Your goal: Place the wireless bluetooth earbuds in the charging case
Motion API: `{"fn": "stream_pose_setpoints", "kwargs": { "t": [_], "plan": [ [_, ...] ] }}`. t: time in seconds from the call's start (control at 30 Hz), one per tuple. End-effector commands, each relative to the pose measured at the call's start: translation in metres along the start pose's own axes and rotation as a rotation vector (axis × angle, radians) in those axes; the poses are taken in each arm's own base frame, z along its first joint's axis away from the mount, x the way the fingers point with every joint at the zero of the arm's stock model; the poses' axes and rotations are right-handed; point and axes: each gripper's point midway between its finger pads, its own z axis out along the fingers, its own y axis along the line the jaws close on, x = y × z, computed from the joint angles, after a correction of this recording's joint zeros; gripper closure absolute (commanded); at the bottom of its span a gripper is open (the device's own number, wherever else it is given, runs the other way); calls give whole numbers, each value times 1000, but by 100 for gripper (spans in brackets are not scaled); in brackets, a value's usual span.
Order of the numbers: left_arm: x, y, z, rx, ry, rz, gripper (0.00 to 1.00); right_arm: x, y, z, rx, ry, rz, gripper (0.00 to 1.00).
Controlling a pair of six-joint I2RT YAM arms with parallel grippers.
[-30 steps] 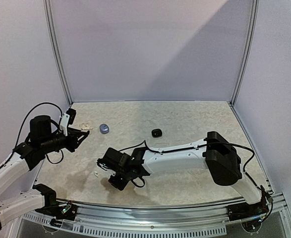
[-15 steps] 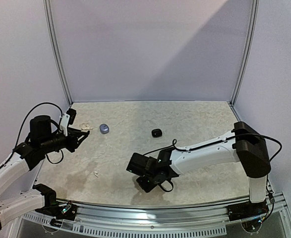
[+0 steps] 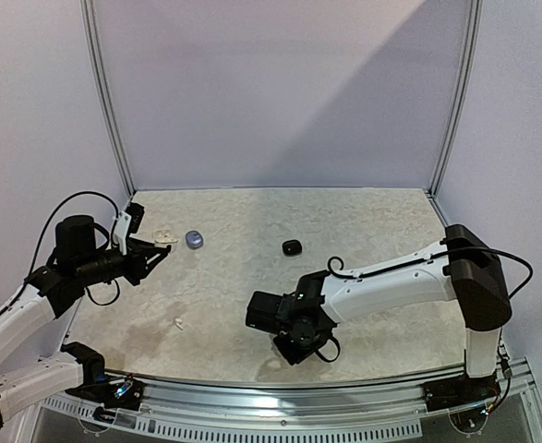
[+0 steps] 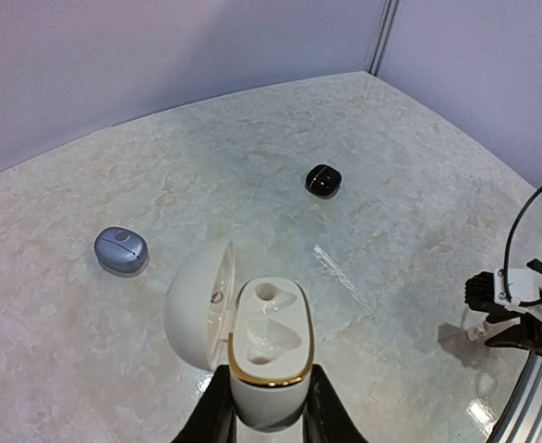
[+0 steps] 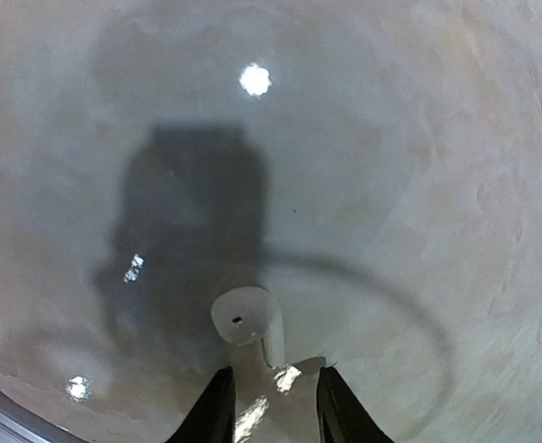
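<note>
A white earbud point(image 5: 246, 318) lies loose; the white charging case point(image 4: 269, 355) stands open, both sockets empty.

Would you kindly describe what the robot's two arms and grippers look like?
The left arm and right arm have smooth white links, bulky black joint housings and loose black cables. The left gripper and right gripper each have two slim black fingers.
</note>
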Motion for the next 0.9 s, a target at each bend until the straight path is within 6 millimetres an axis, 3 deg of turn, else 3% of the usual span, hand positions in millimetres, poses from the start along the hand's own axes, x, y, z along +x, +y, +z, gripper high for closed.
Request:
{"fn": "stream_pose_setpoints", "kwargs": {
  "t": [0.0,0.17,0.3,0.47,0.57,0.73,0.87],
  "plan": [
    [-1,-2,-1,16,-23,16,100,24,-7,-10,43,174,-108,57],
    [-2,-4,-2,23,-28,18,100,13,4,-31,-69,257,-198,36],
    [-2,-5,-3,28,-31,17,100,0,14,-41,-169,305,-245,29],
    [-3,-5,-3,30,-37,20,100,-20,12,-33,-205,312,-311,31],
    [-3,-6,-4,31,-38,23,100,-38,7,-23,-178,297,-312,47],
    [-3,-6,-4,30,-39,23,100,-50,2,-7,-126,269,-348,47],
    [-3,-6,-3,35,-40,20,100,-47,2,7,-106,287,-376,47]
  ]
}}
